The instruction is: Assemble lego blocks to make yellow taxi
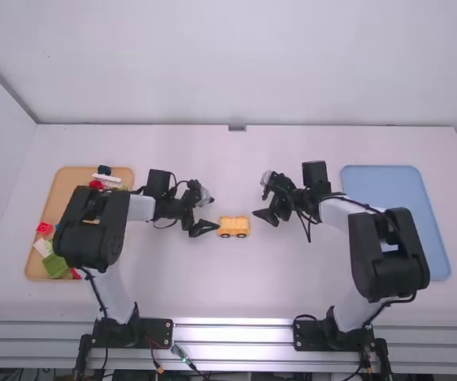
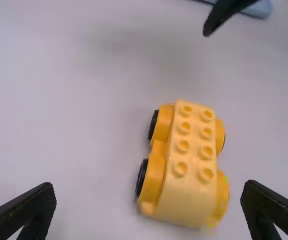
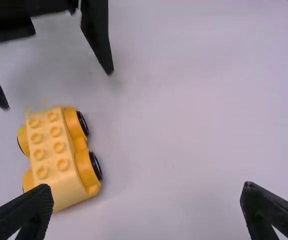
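Well, the yellow toy-brick car (image 1: pixel 234 227) stands on its wheels on the white table (image 1: pixel 236 159), lying in the high view between the two black two-finger grippers and touching neither. It's got two rows of four round studs along the top, a smooth, sloping pale-yellow end and chunky yellow wheels with black outer faces. The left gripper (image 1: pixel 214 213) has its fingers spread apart with nothing caught in them, and the car sits near its tips. The right gripper (image 1: pixel 259 197) is spread as well, holding nothing, on the car's other side. In the high view, the car lies nearer the bases than the gap between the right fingers. Over by the left arm, a shallow, tan rectangular tray (image 1: pixel 66 182) carries loose toy bricks: a red block (image 1: pixel 44 228) by its outer side, a light-green block (image 1: pixel 55 266) towards the end nearest the bases, and a dark blue block (image 1: pixel 104 170) at the far end beside a long white piece (image 1: pixel 107 178). The left arm crosses over that tray and hides part of it. On the right, a light-blue rectangular tray (image 1: pixel 387 182) lies flat, partly covered by the right arm.
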### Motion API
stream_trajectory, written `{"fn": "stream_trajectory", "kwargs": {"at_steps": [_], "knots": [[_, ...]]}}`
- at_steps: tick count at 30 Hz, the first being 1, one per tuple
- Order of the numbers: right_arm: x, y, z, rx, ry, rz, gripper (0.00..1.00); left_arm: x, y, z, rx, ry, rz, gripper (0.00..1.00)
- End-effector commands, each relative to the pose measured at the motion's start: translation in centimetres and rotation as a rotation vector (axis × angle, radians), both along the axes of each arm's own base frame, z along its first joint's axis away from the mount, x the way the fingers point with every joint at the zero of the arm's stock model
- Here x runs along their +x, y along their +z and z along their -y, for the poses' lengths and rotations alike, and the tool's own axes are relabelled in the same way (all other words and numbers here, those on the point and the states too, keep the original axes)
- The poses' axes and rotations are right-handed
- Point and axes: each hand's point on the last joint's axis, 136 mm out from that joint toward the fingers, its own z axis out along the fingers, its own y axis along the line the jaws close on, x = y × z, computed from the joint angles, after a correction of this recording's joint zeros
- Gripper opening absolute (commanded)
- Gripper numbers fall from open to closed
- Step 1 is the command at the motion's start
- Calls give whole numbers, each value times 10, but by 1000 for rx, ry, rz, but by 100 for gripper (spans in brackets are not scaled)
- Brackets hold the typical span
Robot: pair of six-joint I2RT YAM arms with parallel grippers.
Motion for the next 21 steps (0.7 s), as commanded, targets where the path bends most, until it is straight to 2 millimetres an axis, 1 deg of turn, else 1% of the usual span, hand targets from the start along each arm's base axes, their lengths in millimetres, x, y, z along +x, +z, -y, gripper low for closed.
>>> {"fn": "stream_trajectory", "kwargs": {"at_steps": [1, 3, 4, 6, 7, 8, 10, 11, 12, 13, 15, 17, 18, 19, 20, 21], "knots": [[1, 2, -2, -19, -3, 19, 99, 9, 25, -20, -13, 60, 10, 99], [0, 3, -5, -17, 5, 23, 99, 12, 38, -47, -16, 137, -35, 99], [0, 3, -6, -17, 7, 26, 99, 13, 42, -56, -17, 162, -45, 99], [1, 5, -7, -14, 9, 38, 99, 18, 53, -88, -24, 261, -76, 99], [2, 5, -6, -14, 8, 41, 99, 20, 55, -96, -29, 290, -92, 99], [3, 5, -6, -13, 6, 44, 99, 23, 58, -109, -42, 341, -119, 99], [5, 7, -6, -11, 6, 57, 99, 33, 64, -147, -96, 504, -216, 99], [5, 7, -7, -10, 7, 61, 99, 35, 65, -159, -111, 552, -246, 99], [5, 8, -7, -9, 8, 65, 99, 37, 65, -171, -122, 608, -279, 99], [6, 9, -7, -8, 8, 71, 99, 41, 62, -199, -126, 739, -349, 99], [8, 10, -7, -7, 6, 77, 99, 43, 53, -234, -112, 915, -438, 99], [9, 11, -8, -4, 8, 85, 99, 41, 41, -277, -109, 1159, -562, 99], [8, 11, -10, -4, 12, 90, 99, 35, 34, -305, -109, 1320, -631, 99], [8, 11, -10, -4, 14, 92, 99, 32, 31, -316, -107, 1379, -653, 99], [8, 12, -11, -2, 16, 95, 99, 24, 28, -333, -92, 1453, -675, 99], [9, 13, -11, -1, 14, 99, 99, 19, 27, -341, -79, 1482, -685, 99]]}}
